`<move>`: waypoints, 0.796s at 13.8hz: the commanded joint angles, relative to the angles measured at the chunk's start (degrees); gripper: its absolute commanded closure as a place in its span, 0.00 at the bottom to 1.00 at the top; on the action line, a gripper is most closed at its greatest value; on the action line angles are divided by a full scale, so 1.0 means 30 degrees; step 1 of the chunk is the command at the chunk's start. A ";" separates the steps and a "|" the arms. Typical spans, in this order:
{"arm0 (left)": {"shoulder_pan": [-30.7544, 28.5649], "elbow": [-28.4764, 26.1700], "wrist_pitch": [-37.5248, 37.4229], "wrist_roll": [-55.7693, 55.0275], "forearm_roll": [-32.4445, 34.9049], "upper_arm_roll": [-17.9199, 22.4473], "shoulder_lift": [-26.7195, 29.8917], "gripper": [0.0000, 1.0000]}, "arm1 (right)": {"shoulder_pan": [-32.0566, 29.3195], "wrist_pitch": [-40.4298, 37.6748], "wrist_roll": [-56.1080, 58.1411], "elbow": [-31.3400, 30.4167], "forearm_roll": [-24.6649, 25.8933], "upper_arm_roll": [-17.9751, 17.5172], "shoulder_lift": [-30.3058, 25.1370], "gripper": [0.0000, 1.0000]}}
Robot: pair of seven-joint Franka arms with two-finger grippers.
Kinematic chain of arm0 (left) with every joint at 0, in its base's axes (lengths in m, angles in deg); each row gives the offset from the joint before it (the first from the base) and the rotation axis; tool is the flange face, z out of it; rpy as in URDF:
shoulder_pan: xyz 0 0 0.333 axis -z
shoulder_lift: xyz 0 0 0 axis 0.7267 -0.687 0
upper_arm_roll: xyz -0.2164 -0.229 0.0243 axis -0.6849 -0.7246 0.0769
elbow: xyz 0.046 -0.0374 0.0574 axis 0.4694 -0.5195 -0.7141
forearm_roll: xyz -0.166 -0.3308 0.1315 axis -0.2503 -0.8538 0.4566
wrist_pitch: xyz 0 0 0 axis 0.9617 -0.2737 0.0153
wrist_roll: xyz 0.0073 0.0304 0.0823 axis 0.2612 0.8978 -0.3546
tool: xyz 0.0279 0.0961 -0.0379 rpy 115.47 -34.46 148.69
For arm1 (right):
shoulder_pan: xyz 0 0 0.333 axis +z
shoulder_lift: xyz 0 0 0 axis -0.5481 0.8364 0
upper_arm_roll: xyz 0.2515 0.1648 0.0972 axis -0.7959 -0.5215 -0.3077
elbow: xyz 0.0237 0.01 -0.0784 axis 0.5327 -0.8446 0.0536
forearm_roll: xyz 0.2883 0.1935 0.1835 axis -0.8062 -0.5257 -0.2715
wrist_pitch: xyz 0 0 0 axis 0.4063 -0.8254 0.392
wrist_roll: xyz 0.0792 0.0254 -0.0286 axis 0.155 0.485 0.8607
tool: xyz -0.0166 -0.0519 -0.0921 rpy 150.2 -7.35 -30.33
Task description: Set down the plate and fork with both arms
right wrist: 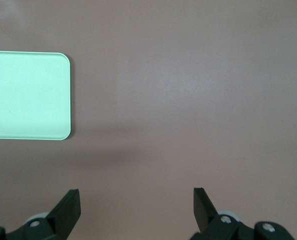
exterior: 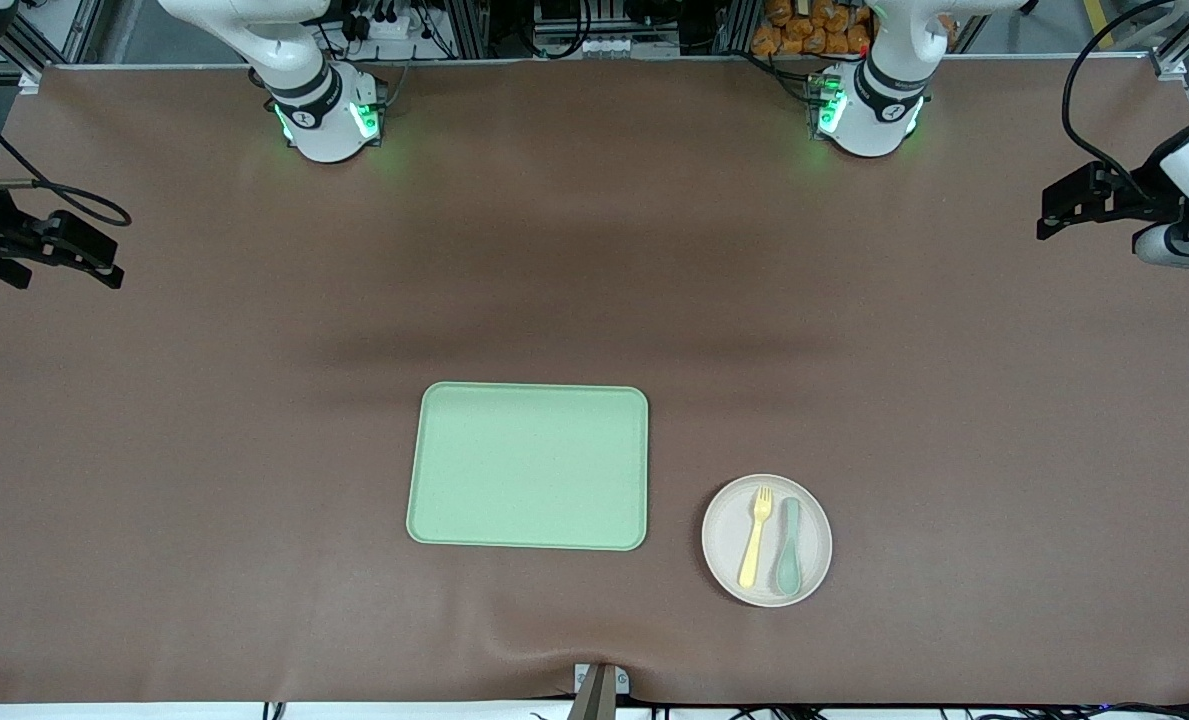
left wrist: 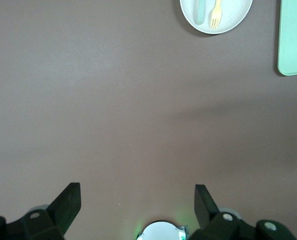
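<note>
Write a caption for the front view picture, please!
Fork and spoon lie on the plate beside an empty green tray.

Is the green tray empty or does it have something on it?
Empty. The tray shows only bare green surface; the fork and spoon lie on the plate.

Left gripper (left wrist: 137,202) fingers (left wrist: 68,202) spread wide over bare desk (left wrist: 113,115); plate (left wrist: 228,22) with fork (left wrist: 216,13), spoon (left wrist: 201,11), tray (left wrist: 294,37) well ahead of fingers.
</note>
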State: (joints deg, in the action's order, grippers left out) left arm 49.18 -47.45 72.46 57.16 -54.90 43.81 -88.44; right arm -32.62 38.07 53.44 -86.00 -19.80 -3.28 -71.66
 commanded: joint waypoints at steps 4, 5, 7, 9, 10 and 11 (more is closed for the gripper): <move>-0.0065 0.0213 0.0227 -0.0285 0.0414 -0.0091 -0.0046 0.00 | -0.0174 -0.0278 -0.0267 0.0327 -0.0199 -0.0099 0.0124 0.00; -0.0094 0.0213 0.0227 -0.0256 0.0414 -0.0091 -0.0076 0.00 | -0.0174 -0.0278 -0.0238 0.0327 -0.0199 -0.0099 0.0124 0.00; -0.0065 0.0271 0.0227 -0.0227 0.0443 -0.0091 -0.0397 0.00 | -0.0145 -0.0278 -0.0267 0.0327 -0.0199 -0.0099 0.0124 0.00; -0.0037 0.0271 0.0895 0.0066 0.0647 -0.0062 -0.1185 0.00 | -0.0145 -0.0278 -0.0267 0.0327 -0.0199 -0.0099 0.0124 0.00; 0.0080 0.0242 0.1597 -0.0137 0.1055 -0.0090 -0.1624 0.00 | -0.0145 -0.0278 -0.0267 0.0327 -0.0199 -0.0099 0.0124 0.00; 0.0226 0.0242 0.2300 -0.0342 0.1001 -0.0091 -0.2238 0.00 | -0.0145 -0.0278 -0.0238 0.0327 -0.0199 -0.0099 0.0124 0.00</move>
State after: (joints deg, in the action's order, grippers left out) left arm 49.25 -47.54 76.41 57.14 -53.57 43.81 -91.78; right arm -32.62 38.02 53.43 -86.00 -19.80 -3.28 -71.66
